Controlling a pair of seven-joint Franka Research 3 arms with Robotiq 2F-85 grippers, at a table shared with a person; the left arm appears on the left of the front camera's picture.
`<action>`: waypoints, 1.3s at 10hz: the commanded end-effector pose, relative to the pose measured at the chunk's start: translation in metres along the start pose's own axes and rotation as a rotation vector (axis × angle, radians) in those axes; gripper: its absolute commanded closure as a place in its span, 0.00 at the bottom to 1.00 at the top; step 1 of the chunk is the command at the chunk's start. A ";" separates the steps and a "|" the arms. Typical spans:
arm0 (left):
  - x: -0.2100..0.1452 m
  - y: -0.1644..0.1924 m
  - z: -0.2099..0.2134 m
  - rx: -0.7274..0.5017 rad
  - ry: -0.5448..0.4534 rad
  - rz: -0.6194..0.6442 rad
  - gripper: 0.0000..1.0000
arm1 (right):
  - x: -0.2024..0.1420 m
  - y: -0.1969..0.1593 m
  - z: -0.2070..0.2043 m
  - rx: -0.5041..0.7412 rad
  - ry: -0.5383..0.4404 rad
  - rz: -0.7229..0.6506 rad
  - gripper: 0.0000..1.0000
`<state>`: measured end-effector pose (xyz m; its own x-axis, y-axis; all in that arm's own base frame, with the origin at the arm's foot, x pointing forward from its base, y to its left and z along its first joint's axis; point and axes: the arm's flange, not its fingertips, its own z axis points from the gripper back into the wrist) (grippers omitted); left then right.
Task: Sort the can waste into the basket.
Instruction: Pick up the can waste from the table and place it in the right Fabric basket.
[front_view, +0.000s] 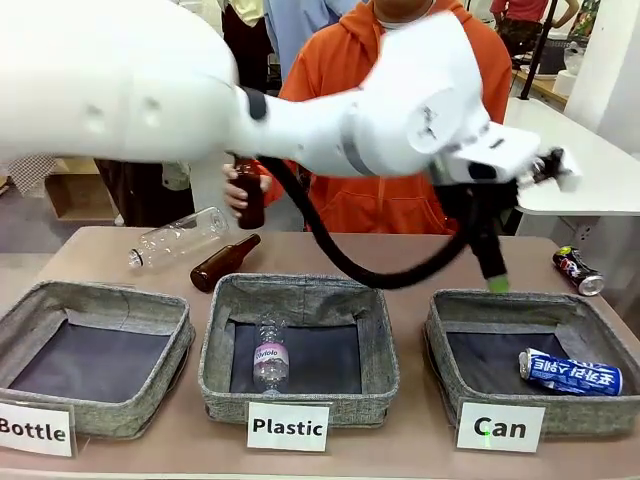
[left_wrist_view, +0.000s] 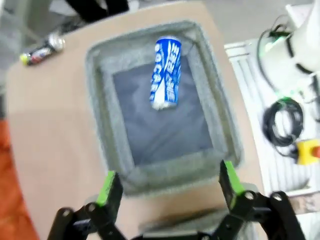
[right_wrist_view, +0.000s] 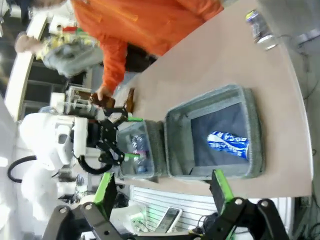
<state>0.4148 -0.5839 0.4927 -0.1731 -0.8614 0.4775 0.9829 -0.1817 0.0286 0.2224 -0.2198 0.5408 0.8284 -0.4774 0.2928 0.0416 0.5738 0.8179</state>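
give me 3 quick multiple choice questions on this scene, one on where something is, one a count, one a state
1. Where does the blue can lie? A in the Plastic basket B in the Can basket C in the Bottle basket
2. How many cans lie on the table outside the baskets? A none B one C two
3. How do the left gripper's jaws stand? A open, empty B shut on the blue can C shut on a bottle
Answers: 1 B, it rests on that basket's dark floor. 2 B, the dark can lies beyond the Can basket. 3 A, they stand wide apart with nothing between them.
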 end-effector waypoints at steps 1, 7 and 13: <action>-0.049 -0.049 0.054 0.065 0.038 0.064 0.00 | -0.001 0.010 -0.045 0.059 0.045 0.029 0.00; -0.106 -0.084 0.087 0.105 -0.094 -0.002 0.00 | -0.017 0.030 -0.102 0.045 0.154 0.077 0.00; -0.109 -0.077 0.085 0.104 -0.108 0.012 0.00 | -0.022 0.025 -0.108 0.022 0.176 0.052 0.00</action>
<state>0.3655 -0.4411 0.5179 -0.1441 -0.8238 0.5483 0.9889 -0.0991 0.1110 0.2723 -0.1287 0.5089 0.9183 -0.3085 0.2482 -0.0234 0.5834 0.8118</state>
